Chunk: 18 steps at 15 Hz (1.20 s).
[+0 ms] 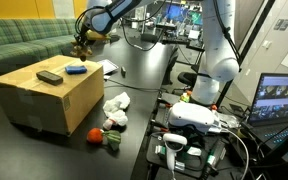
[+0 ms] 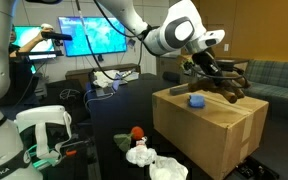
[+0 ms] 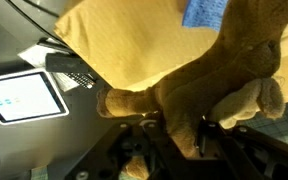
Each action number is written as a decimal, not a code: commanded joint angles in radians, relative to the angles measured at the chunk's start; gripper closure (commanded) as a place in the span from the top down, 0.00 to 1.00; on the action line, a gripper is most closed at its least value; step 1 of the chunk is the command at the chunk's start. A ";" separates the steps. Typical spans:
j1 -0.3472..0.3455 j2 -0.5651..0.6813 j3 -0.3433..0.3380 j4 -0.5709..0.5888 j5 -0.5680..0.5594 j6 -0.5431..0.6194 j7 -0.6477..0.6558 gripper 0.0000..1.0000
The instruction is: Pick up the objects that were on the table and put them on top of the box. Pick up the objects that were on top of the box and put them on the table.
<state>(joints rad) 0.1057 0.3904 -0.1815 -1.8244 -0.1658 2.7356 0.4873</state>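
— Grasping anything?
— Clenching the gripper (image 3: pixel 176 128) around a brown plush toy (image 3: pixel 199 85), holding it above the cardboard box (image 1: pixel 44 98).
— Spotting anything beneath?
— Seeing a blue object (image 2: pixel 196 100) just below the gripper, a black remote (image 1: pixel 50 76) lying farther off.

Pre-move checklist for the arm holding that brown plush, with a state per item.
1. Grasp: pincer shut on the brown plush toy: ok.
2. Plush lifted off the box: it appears to hang above the top in both exterior views: ok.
3. Plush squarely over the box or past its far edge: cannot tell.
4. Bare cardboard for a set-down: there is a free patch beside the blue object and the black remote: ok.
5. Box-top items moved down: blue object and black remote both lie on the box: not ok.
6. Table items moved up: white cloth and red ball lie on the table beside the box: not ok.
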 commanded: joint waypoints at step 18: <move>0.216 0.450 -0.246 0.543 -0.105 -0.098 0.343 0.92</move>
<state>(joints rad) 0.3117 0.8518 -0.4069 -1.3150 -0.2315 2.6644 0.8035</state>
